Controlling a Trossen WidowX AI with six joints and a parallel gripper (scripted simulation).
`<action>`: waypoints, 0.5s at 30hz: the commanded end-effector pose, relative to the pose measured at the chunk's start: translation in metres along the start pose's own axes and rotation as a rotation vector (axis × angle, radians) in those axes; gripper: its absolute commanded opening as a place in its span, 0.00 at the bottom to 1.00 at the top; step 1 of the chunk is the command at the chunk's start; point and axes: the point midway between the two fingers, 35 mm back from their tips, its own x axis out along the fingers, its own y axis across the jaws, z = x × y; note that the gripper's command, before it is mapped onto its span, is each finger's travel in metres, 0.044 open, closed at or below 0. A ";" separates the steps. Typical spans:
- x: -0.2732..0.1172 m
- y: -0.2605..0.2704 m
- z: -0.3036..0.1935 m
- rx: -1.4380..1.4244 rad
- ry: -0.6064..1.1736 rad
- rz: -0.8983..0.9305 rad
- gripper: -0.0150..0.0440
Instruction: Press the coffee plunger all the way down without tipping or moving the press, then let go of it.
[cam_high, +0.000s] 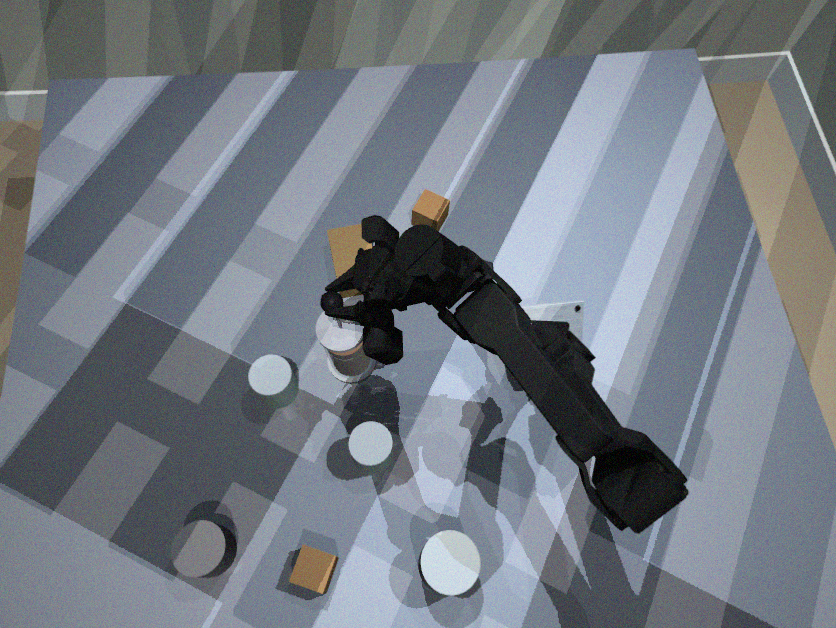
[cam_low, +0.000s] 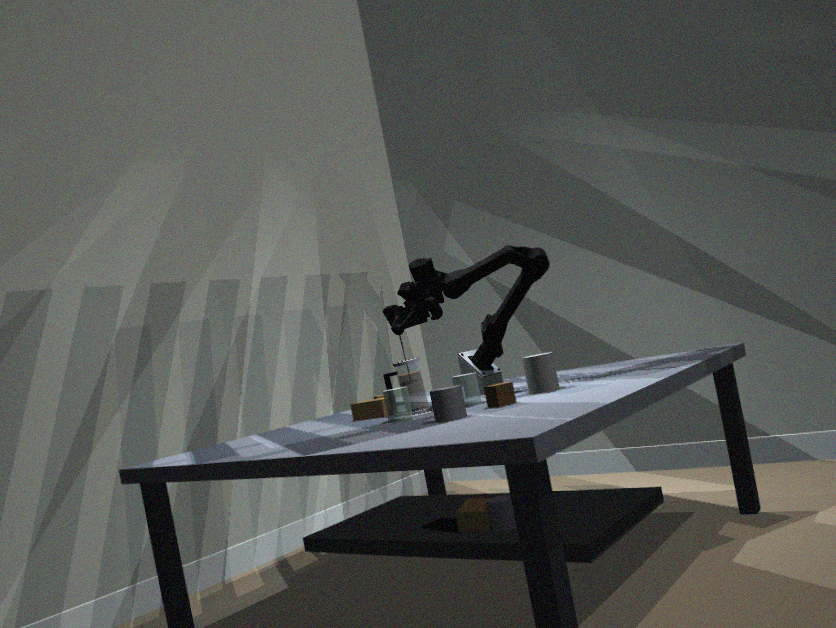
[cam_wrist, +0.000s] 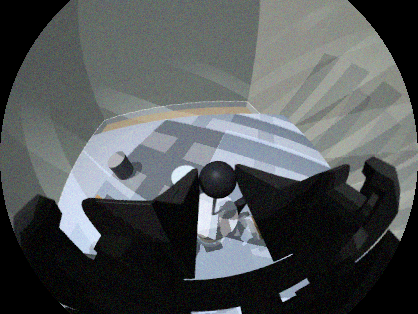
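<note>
Arm arches up from base, forearm reaching out, wrist tipped down over the coffee press (cam_high: 348, 354) mid-tabletop (cam_high: 608, 202). End effector (cam_wrist: 217, 197) partly closed, clamped on plunger knob (cam_wrist: 218, 177), rod raised. Counted: 4 cylinders (cam_high: 271, 375), 3 tan blocks (cam_high: 430, 208), 1 press.

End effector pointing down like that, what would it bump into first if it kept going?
The end effector is shut on the plunger knob, so nothing blocks it until the coffee press lid directly below, though depth is hard to judge.
</note>
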 end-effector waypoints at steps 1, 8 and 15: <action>0.009 -0.003 -0.022 0.030 0.037 -0.009 0.47; 0.015 -0.002 -0.031 0.030 0.035 -0.009 0.47; 0.022 -0.001 -0.041 0.031 0.033 -0.007 0.47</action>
